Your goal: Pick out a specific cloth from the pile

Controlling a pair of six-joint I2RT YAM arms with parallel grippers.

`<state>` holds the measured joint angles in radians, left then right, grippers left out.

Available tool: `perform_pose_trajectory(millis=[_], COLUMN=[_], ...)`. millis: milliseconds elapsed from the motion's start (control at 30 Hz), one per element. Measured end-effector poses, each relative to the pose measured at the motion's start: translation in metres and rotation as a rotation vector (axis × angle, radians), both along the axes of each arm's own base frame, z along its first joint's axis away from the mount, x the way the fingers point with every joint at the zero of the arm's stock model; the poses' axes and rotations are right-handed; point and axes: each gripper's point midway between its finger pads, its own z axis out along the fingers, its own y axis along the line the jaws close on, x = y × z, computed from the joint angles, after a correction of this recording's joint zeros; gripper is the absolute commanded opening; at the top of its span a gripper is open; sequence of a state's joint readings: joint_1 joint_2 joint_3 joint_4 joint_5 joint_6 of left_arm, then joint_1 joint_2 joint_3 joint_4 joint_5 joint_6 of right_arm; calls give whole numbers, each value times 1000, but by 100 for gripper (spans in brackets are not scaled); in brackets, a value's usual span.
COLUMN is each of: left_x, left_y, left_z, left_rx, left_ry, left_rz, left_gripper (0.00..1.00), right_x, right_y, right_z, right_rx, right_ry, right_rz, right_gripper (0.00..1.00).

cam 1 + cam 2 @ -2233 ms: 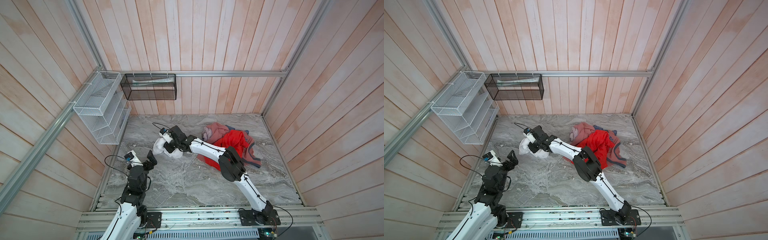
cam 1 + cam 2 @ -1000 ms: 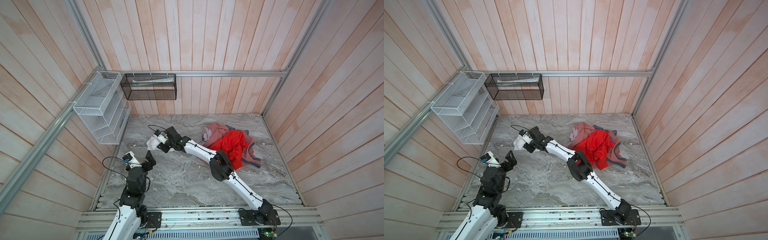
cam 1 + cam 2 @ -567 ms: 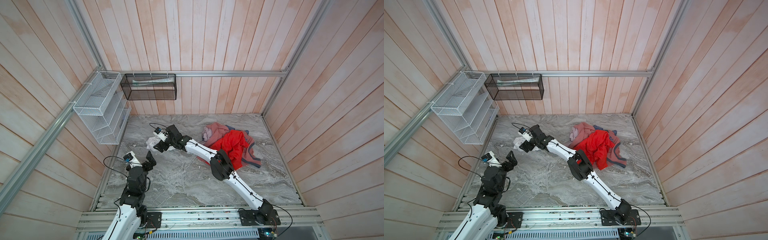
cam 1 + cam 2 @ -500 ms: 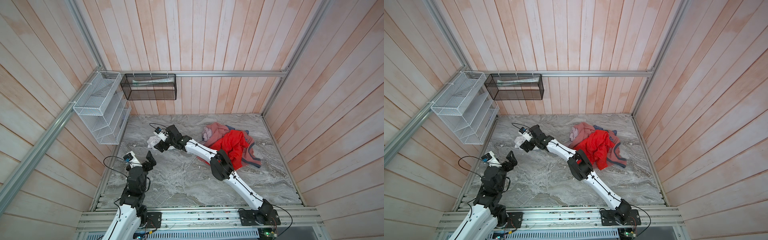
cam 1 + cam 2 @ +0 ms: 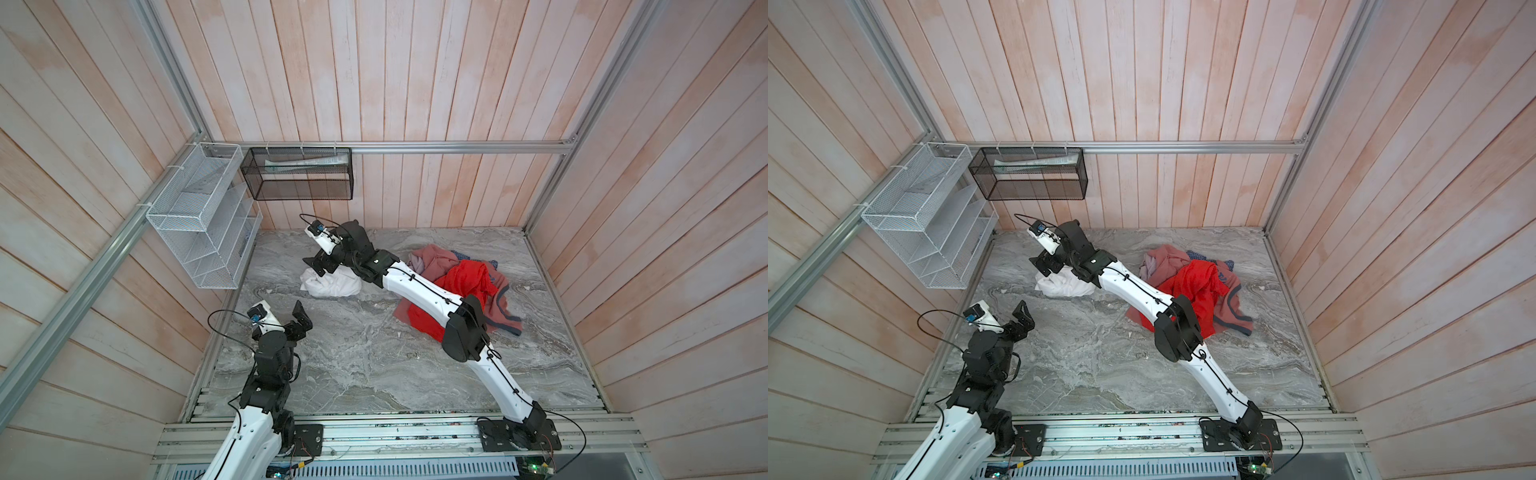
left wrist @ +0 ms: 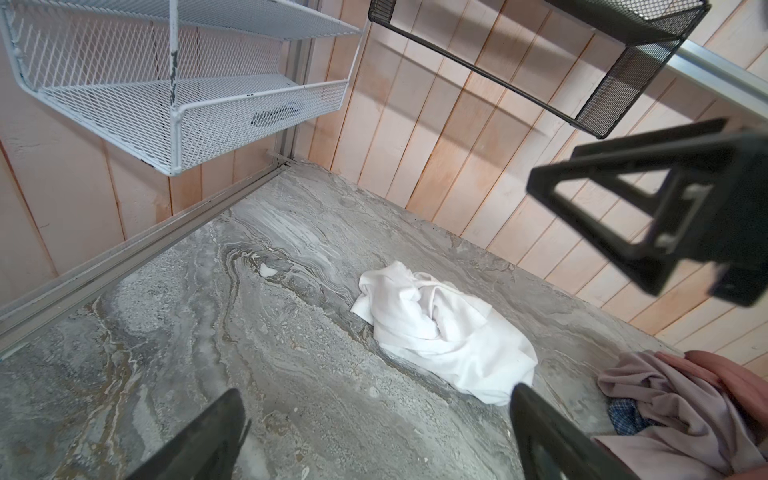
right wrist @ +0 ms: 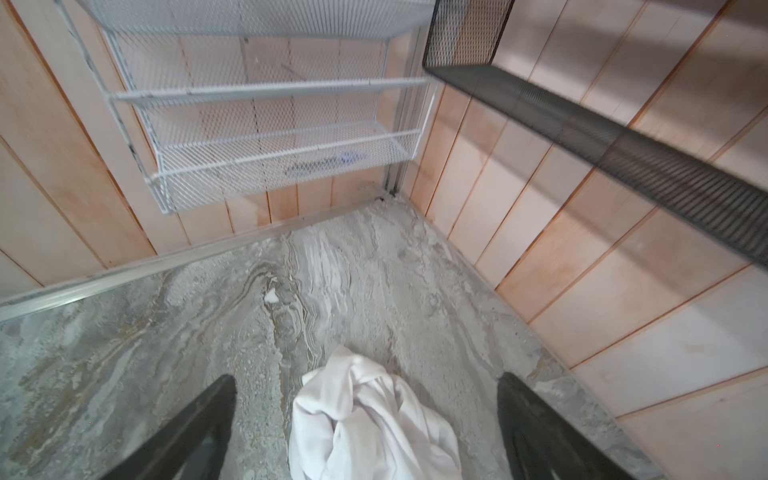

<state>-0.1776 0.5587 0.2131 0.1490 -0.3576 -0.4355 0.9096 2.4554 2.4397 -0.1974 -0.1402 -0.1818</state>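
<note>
Nearest, at 9 o'clock on the grey marbled surface (image 5: 374, 361): left gripper (image 5: 303, 318), raised off the stone, jaws spread wide, nothing between them. Same in the left wrist view, with dark fingers (image 6: 199, 436) far apart over bare stone.

Farther in, at 2 o'clock: the pile (image 5: 467, 280), bright red on top, dusty pink with grey trim beneath, pale lilac and a scrap of blue pattern toward its far side. Crossed along its 9 o'clock side by the right arm (image 5: 419, 289).

At 10 o'clock, well apart from the pile in both top views: the cloth (image 5: 1065, 287), plain white, crumpled into a low heap, lying alone on the surface.

High above the cloth: right gripper (image 5: 319, 266), jaws wide open, gripping nothing. In the right wrist view, white folds low between the spread jaws. No contact with the fabric.

Farthest, on the walls: white wire rack (image 5: 199, 224) at 10 o'clock, black mesh basket (image 5: 299, 176) at 11 o'clock, under the aluminium rail (image 5: 457, 146).
</note>
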Motion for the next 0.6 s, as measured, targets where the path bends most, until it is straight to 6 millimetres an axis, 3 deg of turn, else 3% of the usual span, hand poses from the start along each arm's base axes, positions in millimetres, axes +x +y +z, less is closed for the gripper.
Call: perform_pose_trajectory(millis=[100, 333, 433, 500, 600], left_x=[1, 11, 19, 23, 28], left_y=[0, -1, -1, -1, 1], left_z=[3, 3, 9, 14, 19], left_rx=[6, 49, 76, 94, 121], left_ry=[-5, 25, 32, 29, 22], left_rz=[-1, -1, -1, 5, 16], left_gripper=[100, 100, 100, 100, 100], right_x=[-7, -21, -15, -8, 9], right_y=[-6, -55, -103, -150, -240], right_z=[24, 37, 51, 56, 60], right_rx=[21, -14, -8, -11, 8], right_ry=[-37, -70, -95, -110, -118], right_rz=[4, -41, -113, -190, -350], right_gripper=[98, 98, 98, 98, 98])
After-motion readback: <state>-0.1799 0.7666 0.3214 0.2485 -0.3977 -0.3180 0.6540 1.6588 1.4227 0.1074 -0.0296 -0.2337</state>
